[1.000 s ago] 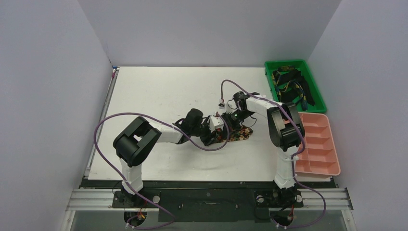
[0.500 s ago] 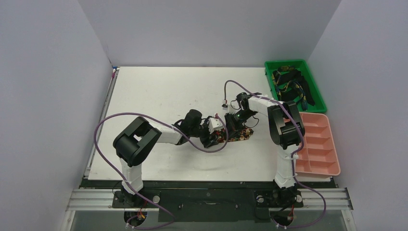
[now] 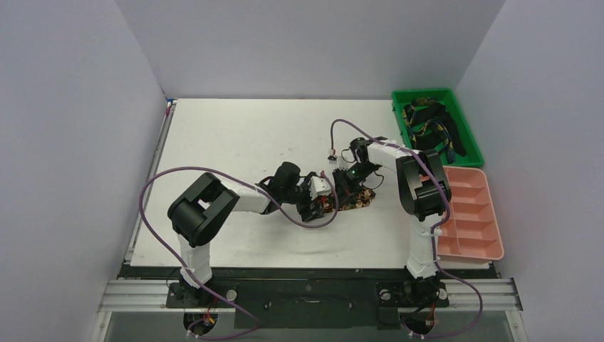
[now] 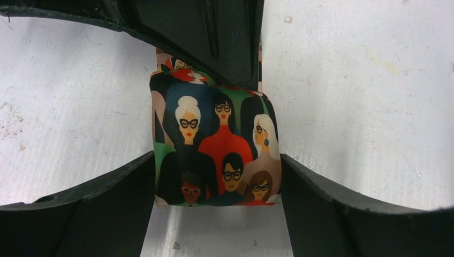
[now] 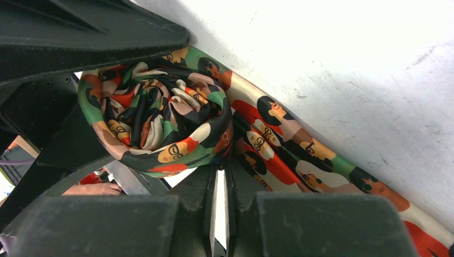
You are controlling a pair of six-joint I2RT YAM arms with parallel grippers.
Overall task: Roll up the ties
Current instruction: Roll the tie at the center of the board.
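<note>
A tie with a print of faces in red, green, black and white (image 3: 357,198) lies mid-table, partly rolled. In the left wrist view the roll (image 4: 214,134) sits between my left gripper's (image 4: 217,179) two fingers, which are opening at both its sides. The right gripper's dark finger (image 4: 214,32) touches the roll from behind. In the right wrist view the spiral end of the roll (image 5: 155,120) shows, and the loose tail (image 5: 310,155) runs off to the right on the table. My right gripper (image 5: 219,170) is pinched shut on the fabric at the roll's edge.
A green bin (image 3: 470,135) at the back right holds several dark ties with yellow-green-blue patterns (image 3: 431,127). A pink compartment tray (image 3: 471,214) stands in front of it. Purple cables loop over the table beside both arms.
The right wrist has shifted slightly right and toward the roll; the loose tail looks shorter. The left gripper has stayed on the roll.
</note>
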